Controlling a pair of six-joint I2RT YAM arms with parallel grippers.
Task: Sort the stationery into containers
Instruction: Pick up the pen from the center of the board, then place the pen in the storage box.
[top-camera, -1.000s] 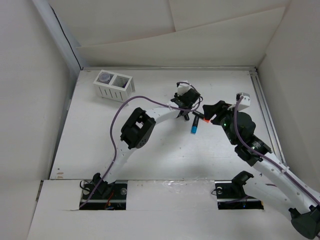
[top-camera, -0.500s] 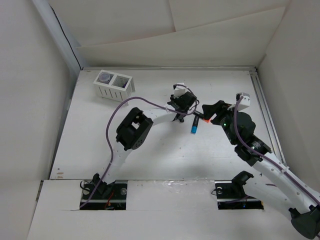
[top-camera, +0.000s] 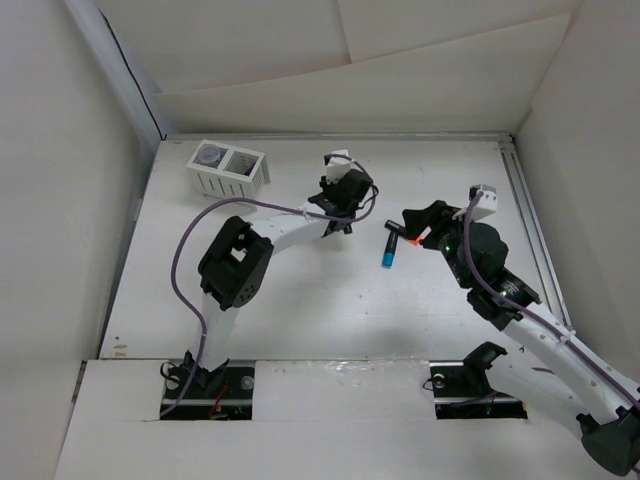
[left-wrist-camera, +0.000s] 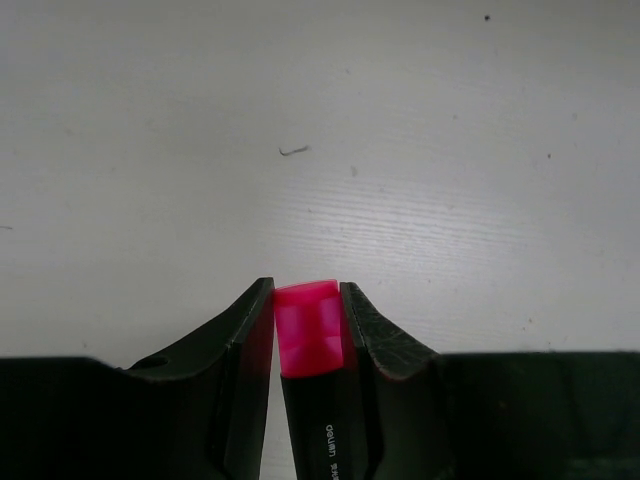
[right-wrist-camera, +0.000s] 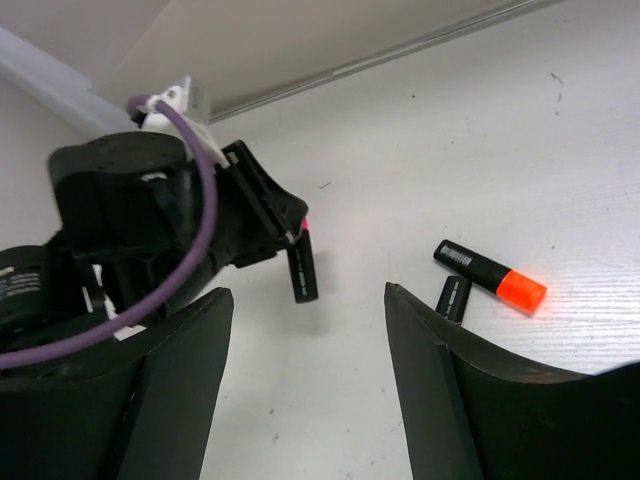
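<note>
My left gripper (left-wrist-camera: 307, 300) is shut on a black marker with a pink end (left-wrist-camera: 310, 325) and holds it off the table. In the top view the left gripper (top-camera: 336, 220) is at mid table, right of the white two-compartment box (top-camera: 228, 172). A round greyish piece (top-camera: 210, 155) lies in the box's left compartment. My right gripper (right-wrist-camera: 308, 300) is open and empty. It hovers beside an orange-ended marker (right-wrist-camera: 490, 277) and a second black marker (right-wrist-camera: 453, 297), blue-ended in the top view (top-camera: 387, 254). The orange-ended marker (top-camera: 400, 237) lies next to my right gripper (top-camera: 410, 230).
White walls ring the table (top-camera: 300, 290), with a raised rail (top-camera: 525, 200) along the right side. The left arm's purple cable (top-camera: 200, 225) loops over the table's left part. My left gripper and its held marker (right-wrist-camera: 303, 268) show in the right wrist view.
My left gripper has moved left and back, away from the two lying markers and toward the box, with the pink-ended marker in it. The right arm has barely moved.
</note>
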